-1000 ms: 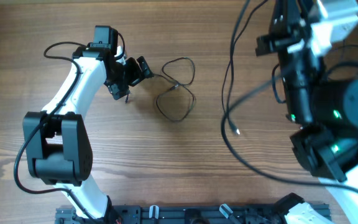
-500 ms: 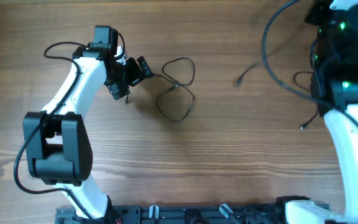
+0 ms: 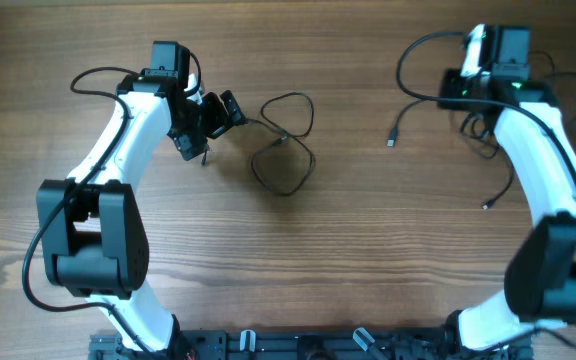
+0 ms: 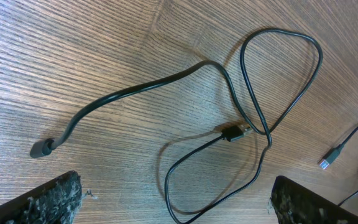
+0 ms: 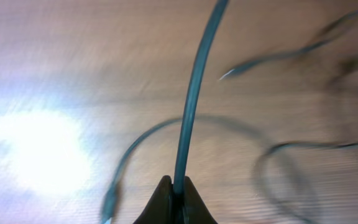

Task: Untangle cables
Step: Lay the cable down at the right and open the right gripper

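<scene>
A looped cable (image 4: pixel 232 132) lies at centre frame, crossing itself, just beside the wide-spread left gripper (image 3: pixel 212 124). Well apart at upper right, the right gripper (image 5: pixel 174 190) pinches a second cable (image 5: pixel 191 106). Separation looks done; straightening the loops remains.

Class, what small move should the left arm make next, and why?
Probably lower the open left gripper onto the near end of the looped cable: it lies ungripped, crossing itself, while the right gripper is shut on a second cable.
</scene>
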Controlling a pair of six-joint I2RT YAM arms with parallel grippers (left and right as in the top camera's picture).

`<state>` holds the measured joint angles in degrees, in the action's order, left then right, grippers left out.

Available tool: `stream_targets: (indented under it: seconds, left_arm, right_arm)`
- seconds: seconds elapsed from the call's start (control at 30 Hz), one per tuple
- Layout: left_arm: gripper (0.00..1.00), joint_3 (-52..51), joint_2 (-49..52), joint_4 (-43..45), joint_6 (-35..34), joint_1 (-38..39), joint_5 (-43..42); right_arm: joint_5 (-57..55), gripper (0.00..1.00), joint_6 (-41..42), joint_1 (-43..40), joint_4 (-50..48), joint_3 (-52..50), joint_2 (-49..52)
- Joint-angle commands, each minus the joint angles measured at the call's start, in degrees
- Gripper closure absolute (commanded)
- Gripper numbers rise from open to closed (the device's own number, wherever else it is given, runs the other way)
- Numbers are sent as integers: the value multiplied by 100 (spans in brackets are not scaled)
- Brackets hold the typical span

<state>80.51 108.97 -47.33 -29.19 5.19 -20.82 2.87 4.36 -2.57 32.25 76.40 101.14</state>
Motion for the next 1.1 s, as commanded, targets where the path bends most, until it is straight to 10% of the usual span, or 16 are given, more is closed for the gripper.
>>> stream_targets:
  seconds: [0.0, 0.2, 0.5, 1.07]
  left_arm:
    - [0, 4, -83, 13, 46, 15, 57]
    - [0, 4, -83, 13, 46, 15, 57]
    - [0, 4, -83, 13, 48, 17, 57]
    - [0, 4, -83, 13, 46, 15, 57]
  right_arm:
    - [1145, 92, 752, 2, 87, 0, 660]
    - [1447, 88, 1517, 83, -197, 0, 1445]
    - [-907, 53, 1534, 1054, -824, 0, 1567]
    - [-1825, 47, 1513, 962, 28, 0, 2208]
